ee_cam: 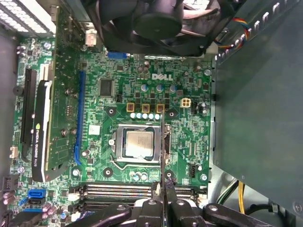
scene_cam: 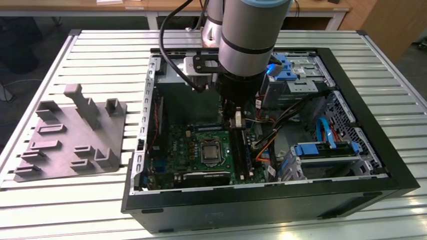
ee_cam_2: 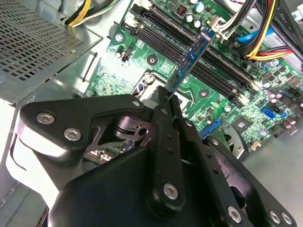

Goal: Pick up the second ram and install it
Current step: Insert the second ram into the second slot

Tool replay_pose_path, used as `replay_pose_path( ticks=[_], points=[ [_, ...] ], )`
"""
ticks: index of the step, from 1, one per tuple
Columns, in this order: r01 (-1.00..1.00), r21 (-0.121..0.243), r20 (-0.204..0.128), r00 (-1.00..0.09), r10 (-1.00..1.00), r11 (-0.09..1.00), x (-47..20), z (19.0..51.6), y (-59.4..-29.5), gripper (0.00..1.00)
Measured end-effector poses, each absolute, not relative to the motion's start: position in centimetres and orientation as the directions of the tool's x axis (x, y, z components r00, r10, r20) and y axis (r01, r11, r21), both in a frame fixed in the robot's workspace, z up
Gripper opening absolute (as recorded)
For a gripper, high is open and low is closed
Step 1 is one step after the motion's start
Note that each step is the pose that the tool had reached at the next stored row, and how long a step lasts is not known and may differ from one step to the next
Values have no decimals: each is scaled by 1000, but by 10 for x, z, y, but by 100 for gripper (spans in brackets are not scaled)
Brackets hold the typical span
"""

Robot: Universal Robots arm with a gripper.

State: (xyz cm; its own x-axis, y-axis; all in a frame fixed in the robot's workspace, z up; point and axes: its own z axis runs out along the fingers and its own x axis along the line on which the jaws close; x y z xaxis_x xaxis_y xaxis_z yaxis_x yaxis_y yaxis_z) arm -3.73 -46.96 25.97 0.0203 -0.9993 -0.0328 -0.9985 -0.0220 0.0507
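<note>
The gripper is clamping the memory stick, which is hanging directly beneath it. The stick is apparently hovering just over the slots.

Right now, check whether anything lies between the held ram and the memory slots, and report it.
Nothing visible does. The gripper is shut on the second ram, which hangs edge-on above the motherboard. The black slots beneath lie uncovered, and the coloured cables run off to one side.
</note>
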Motion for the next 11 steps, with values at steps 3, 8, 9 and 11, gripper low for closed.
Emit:
replay_pose_path(
  ticks=[3, 8, 9, 11],
  points=[
    [-998, 51, -33, -38, -999, 36, -37, 260, -470, 14],
    [-994, 51, -33, -97, -995, 95, -37, 259, -470, 14],
    [-992, 51, -32, -119, -992, 117, -37, 259, -470, 14],
    [-990, 51, -31, -132, -991, 131, -37, 259, -470, 14]
  ],
)
